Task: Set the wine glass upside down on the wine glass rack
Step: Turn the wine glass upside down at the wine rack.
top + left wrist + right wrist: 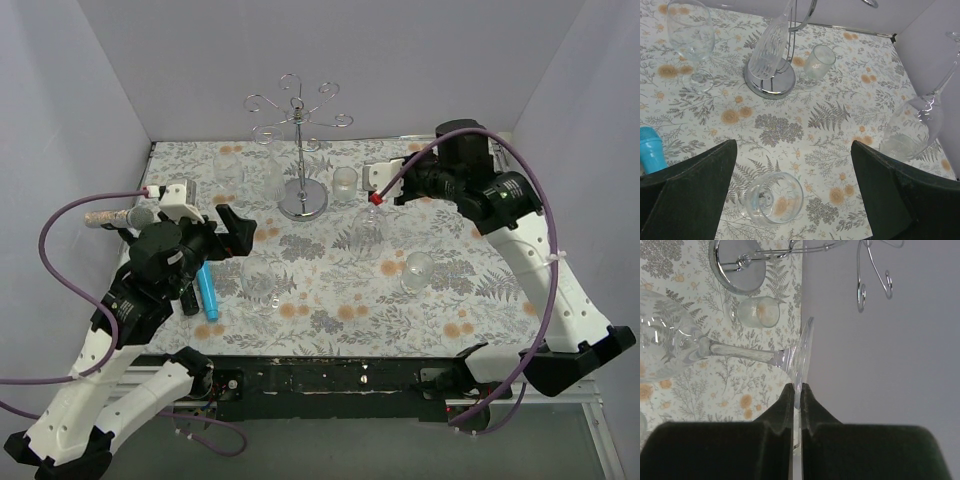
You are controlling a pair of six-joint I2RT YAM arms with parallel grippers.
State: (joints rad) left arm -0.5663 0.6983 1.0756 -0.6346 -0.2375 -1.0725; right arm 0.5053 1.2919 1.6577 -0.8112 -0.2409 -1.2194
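The wine glass (740, 351) is clear, and its round foot is pinched edge-on in my right gripper (798, 390), which is shut. Its stem and bowl (665, 347) hang out over the floral cloth. In the top view my right gripper (374, 194) holds the wine glass (371, 238) just right of the wine glass rack (300, 150). The rack is a shiny wire stand with curled arms (872, 285) and a round mirrored base (771, 82). The held wine glass (912, 125) shows at the left wrist view's right edge. My left gripper (794, 147) stands open above a tumbler.
Under the left gripper stands a short tumbler (774, 197). A tall flute (769, 50) hangs upside down from the rack, a stemmed glass (690, 35) to its left and a small tumbler (819, 61) to its right. Another glass (418, 270) and a blue cylinder (208, 292) are on the cloth.
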